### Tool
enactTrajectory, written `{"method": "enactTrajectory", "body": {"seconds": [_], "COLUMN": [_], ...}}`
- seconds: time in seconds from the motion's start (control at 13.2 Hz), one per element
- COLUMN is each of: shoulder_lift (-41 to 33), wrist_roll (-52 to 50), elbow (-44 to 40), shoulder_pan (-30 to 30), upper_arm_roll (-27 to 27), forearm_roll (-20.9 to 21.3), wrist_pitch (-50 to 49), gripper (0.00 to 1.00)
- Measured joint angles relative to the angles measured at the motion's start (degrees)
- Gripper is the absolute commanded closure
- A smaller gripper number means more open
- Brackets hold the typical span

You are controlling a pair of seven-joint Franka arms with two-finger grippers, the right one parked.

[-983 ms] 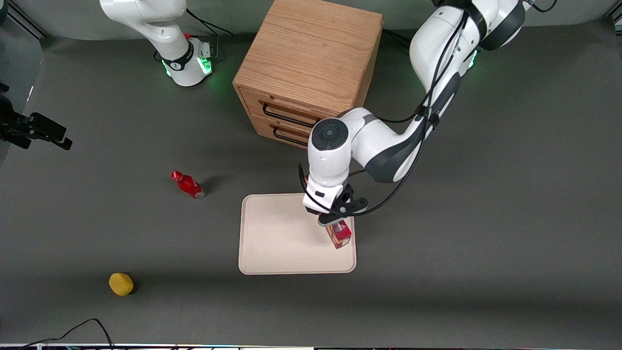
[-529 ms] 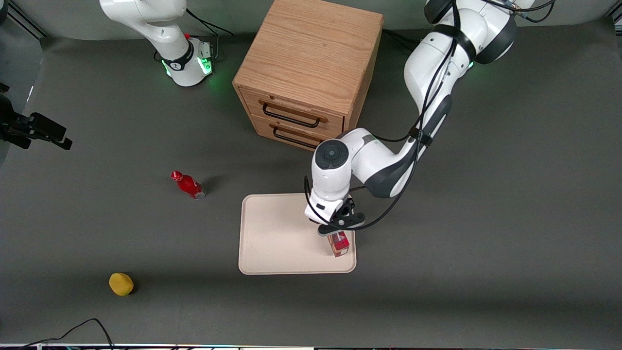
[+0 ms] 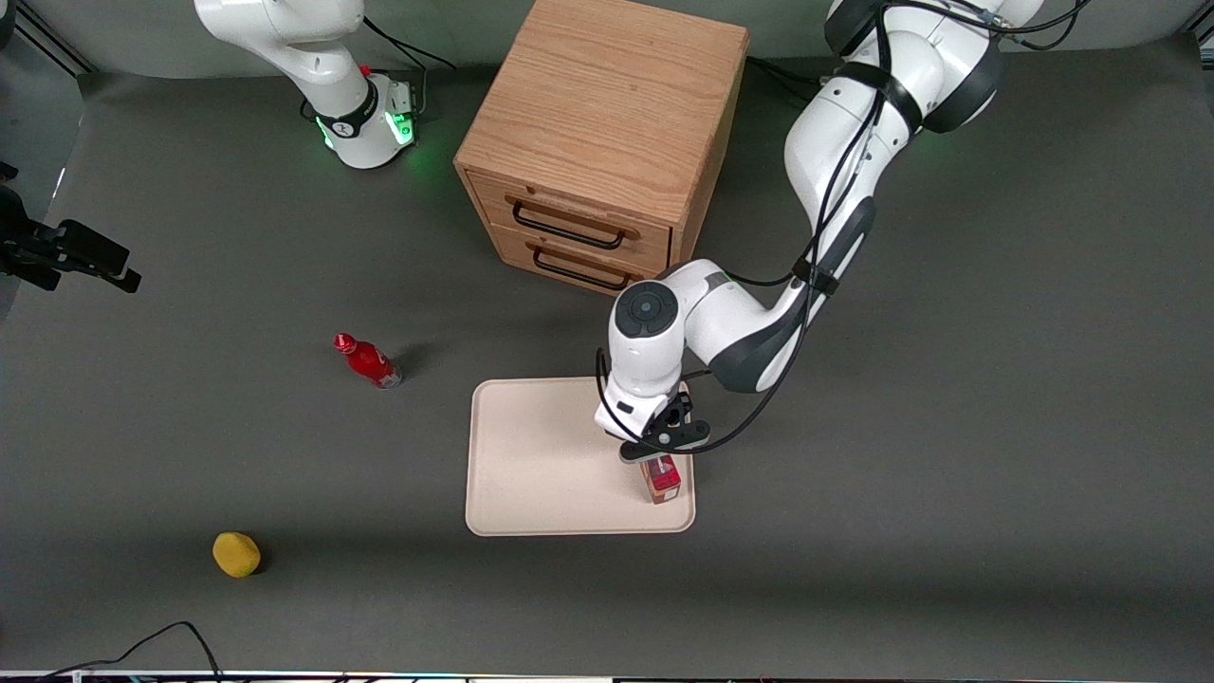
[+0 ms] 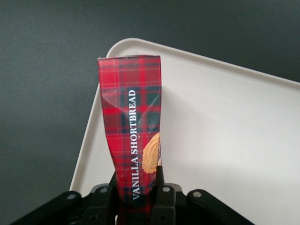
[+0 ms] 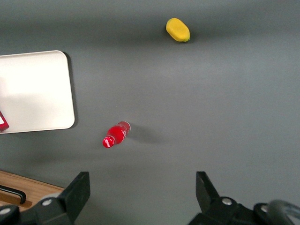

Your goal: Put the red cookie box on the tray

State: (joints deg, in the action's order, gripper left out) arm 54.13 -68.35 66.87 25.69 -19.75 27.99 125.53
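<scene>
The left arm's gripper hangs over the tray, its black fingers clamped on either side of the red cookie box. The slim carton, printed in dark-red tartan with white "VANILLA SHORTBREAD" lettering and a tan cookie picture, sticks out sideways from the gripper. Its free end reaches toward a rounded corner of the tray at the working arm's end; whether it touches the surface cannot be told. The tray is a smooth, matte cream rectangle with a low raised rim, lying flat on the dark grey table directly beneath the gripper. Farther from the front camera than the gripper stands a grained wooden drawer cabinet with two dark bar handles. Well off toward the parked arm's end lie a small glossy red bottle and a rounded yellow object.
</scene>
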Motion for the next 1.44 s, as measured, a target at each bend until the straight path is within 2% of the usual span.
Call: {"method": "enactTrajectory", "body": {"seconds": [0.15, 0.23, 0.3, 0.38, 0.45, 0.76, 0.91, 1.13, 1.44], "shoulder_lift": [0.20, 0.20, 0.20, 0.20, 0.19, 0.16, -0.05, -2.61, -13.60], "wrist_roll": [0.00, 0.00, 0.01, 0.01, 0.03, 1.99, 5.01, 14.28, 30.71], "elbow": [0.00, 0.00, 0.00, -0.01, -0.01, -1.58, -3.40, -7.06, -5.71], "shoulder_pan": [0.00, 0.00, 0.00, 0.01, 0.02, -0.04, -0.63, -3.99, -10.04], "upper_arm_roll": [0.01, 0.01, 0.01, 0.00, 0.00, -0.05, -1.26, -4.67, -5.07], "forearm_roll": [0.08, 0.09, 0.09, 0.09, 0.09, 0.09, -0.56, -5.77, -13.72], "wrist_pitch": [0.08, 0.08, 0.08, 0.08, 0.08, -1.05, -6.58, -18.07, -30.59], "gripper": [0.49, 0.35, 0.28, 0.04, 0.00, 0.00, 0.00, 0.00, 0.00]}}
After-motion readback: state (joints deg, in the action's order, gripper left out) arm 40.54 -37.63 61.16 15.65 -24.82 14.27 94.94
